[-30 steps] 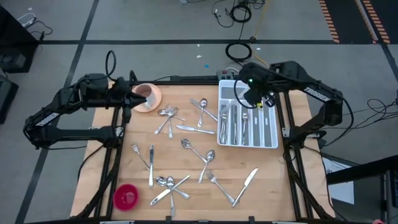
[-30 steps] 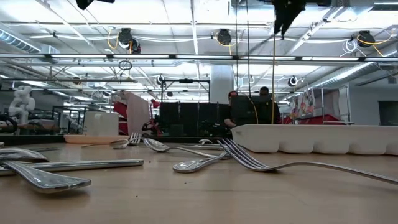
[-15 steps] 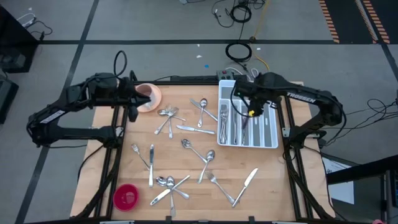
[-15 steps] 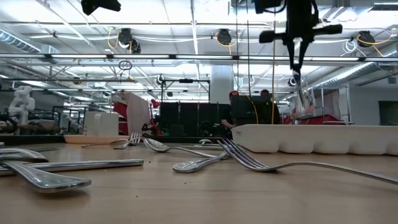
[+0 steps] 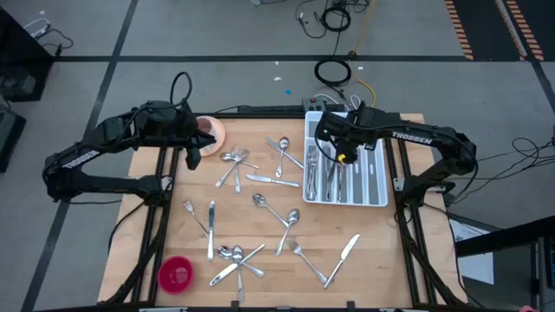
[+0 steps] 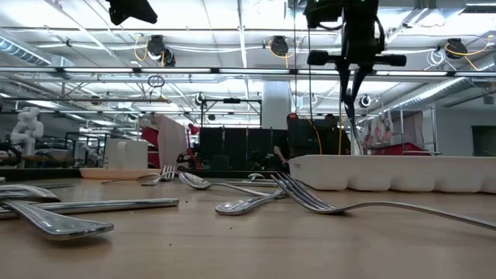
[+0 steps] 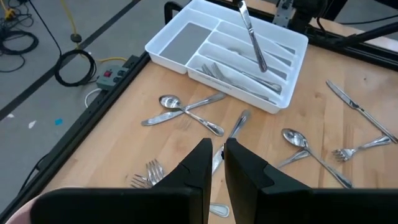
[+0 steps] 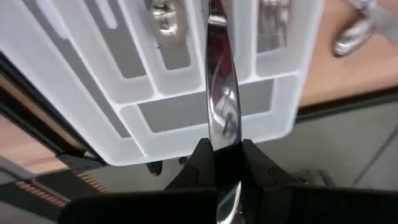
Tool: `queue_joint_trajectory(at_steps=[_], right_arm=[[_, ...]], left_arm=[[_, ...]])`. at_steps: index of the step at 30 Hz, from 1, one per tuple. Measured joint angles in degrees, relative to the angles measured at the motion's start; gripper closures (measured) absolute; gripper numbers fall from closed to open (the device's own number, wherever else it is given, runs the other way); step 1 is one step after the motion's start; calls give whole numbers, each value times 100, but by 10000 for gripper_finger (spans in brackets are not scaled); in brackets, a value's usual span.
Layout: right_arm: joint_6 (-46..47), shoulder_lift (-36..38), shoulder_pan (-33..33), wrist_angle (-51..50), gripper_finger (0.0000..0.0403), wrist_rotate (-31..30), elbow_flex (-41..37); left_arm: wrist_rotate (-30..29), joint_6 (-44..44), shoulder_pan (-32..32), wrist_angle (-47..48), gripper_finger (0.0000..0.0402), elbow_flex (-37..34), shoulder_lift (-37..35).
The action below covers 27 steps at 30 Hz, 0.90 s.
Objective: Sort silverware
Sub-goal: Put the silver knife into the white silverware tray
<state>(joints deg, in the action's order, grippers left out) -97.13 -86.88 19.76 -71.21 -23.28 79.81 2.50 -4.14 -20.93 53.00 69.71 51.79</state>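
Observation:
My right gripper [image 5: 343,154] hangs over the white cutlery tray [image 5: 377,186], shut on a table knife [image 8: 221,93]. The left wrist view shows that knife [image 7: 252,34] slanting above the tray [image 7: 186,34]. The tray's compartments hold several pieces. My left gripper [image 7: 214,165] is slightly open and holds nothing; it hovers beside the pink cup [image 5: 211,132] at the table's far left. Loose silverware lies flat on the wood: spoons [image 5: 232,159], crossed spoons [image 5: 282,149], a knife [image 5: 260,179], forks [image 5: 198,217]. My right gripper pinches the knife between its two fingers [image 8: 202,155], partway along its length, and a short piece [image 8: 227,199] sticks out behind them. The fingers slant down from above, and the knife runs on along them. It hangs below the fingers [image 6: 354,108], clear of the tray.
More silverware lies toward the near edge: a pile of spoons and a knife [image 5: 234,256], a fork [image 5: 308,260], a knife [image 5: 347,251]. A red round thing [image 5: 176,274] sits at the near left corner. The low view shows a fork [image 6: 310,201] close by.
My right gripper has come down toward the tray with the knife and has rolled its wrist, so the knife now hangs just above the compartments. My left gripper has drifted a little toward the table's right, toward the cup.

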Motion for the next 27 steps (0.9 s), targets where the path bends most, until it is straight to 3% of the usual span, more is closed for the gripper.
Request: queue_joint_trajectory(at_steps=[16, 27], right_arm=[[-391, -120, 42, 817, 401, 771, -906], [-658, -119, 111, 2587, 402, 1197, -2029]], left_arm=[[0, 4, 2, -1, 355, 0, -4], [-45, 3, 1, -16, 355, 0, -4]])
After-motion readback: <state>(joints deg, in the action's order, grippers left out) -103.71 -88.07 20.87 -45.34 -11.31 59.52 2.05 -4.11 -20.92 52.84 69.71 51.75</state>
